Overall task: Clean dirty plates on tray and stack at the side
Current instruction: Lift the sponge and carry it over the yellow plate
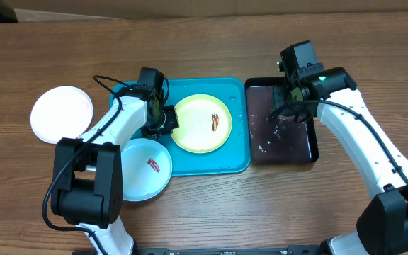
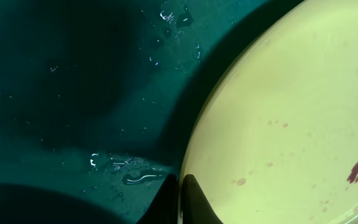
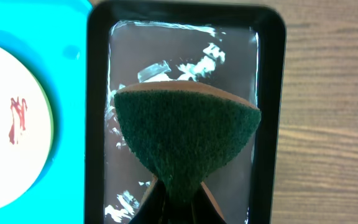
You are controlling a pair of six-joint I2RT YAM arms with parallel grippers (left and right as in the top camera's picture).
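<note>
Yellow plate (image 1: 193,133) lies on tray (image 1: 218,164), smear facing up. Left gripper (image 2: 179,198) pinches its left rim. Right gripper (image 3: 178,205), clamped on sponge (image 3: 185,140) above black tray (image 1: 282,152), sits right of plate. Judgement: sponge must travel left to reach the smear.

The tray (image 1: 225,164) was blocked at its front left by the blue plate (image 1: 139,178) and at its right by the black tray (image 1: 282,162).

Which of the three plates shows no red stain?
The white plate, far left on the table; the yellow-green plate and pale blue plate each carry a red smear.
</note>
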